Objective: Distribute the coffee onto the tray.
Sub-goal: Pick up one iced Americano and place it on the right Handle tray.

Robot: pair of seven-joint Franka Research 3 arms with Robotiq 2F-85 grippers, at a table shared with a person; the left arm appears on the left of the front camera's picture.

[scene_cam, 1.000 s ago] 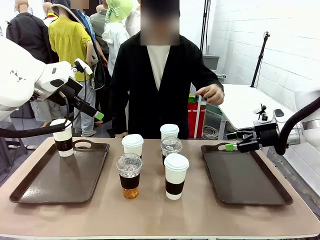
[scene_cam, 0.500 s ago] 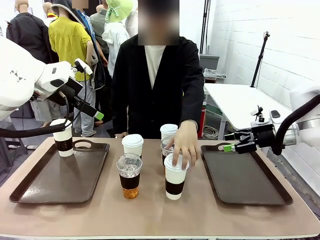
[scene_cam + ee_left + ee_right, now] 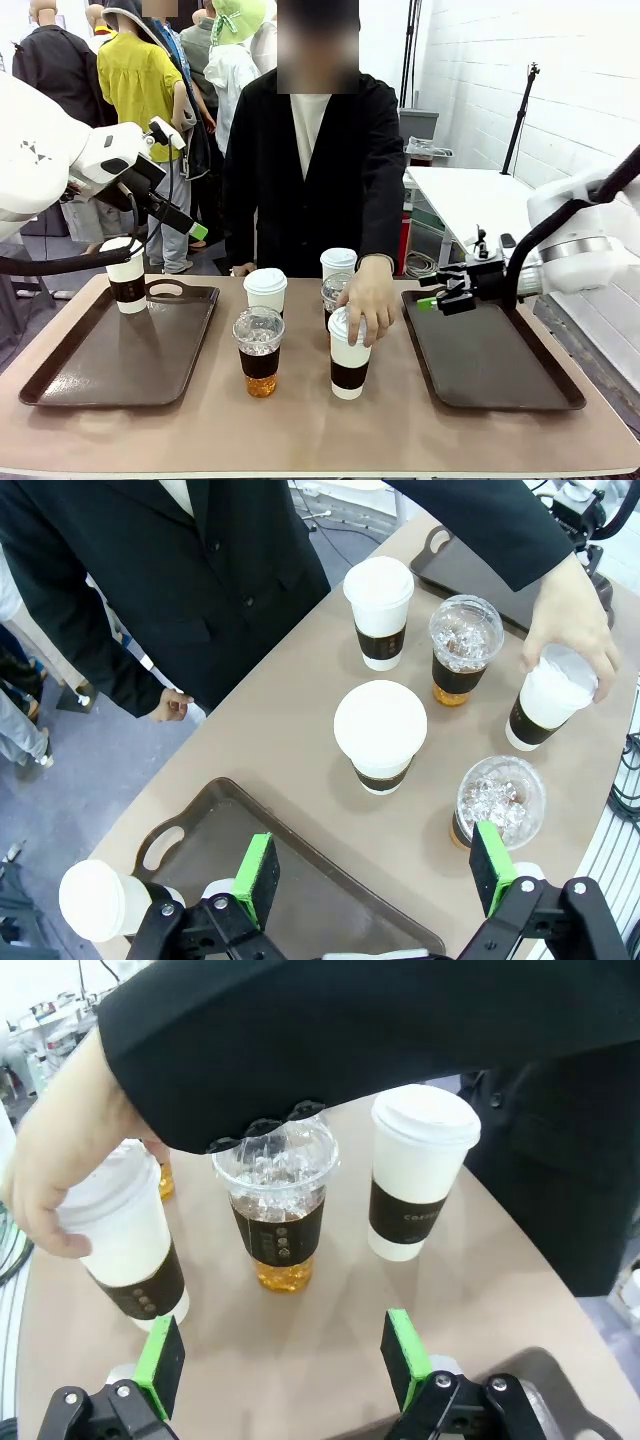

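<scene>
paper cups white, brown bands | iced coffee brown | tray dark brown

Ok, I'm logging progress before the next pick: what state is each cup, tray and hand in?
Left tray: flat, carrying one cup.
Right tray: lying flat.
Tray cup: upright, lidded.
Front paper cup: upright, person's hand gripping its lid.
Middle paper cup: upright, lidded.
Far paper cup: same.
Front iced coffee: upright, dome-lidded.
Back iced coffee: same.
Left hand: open.
Right hand: open.
</scene>
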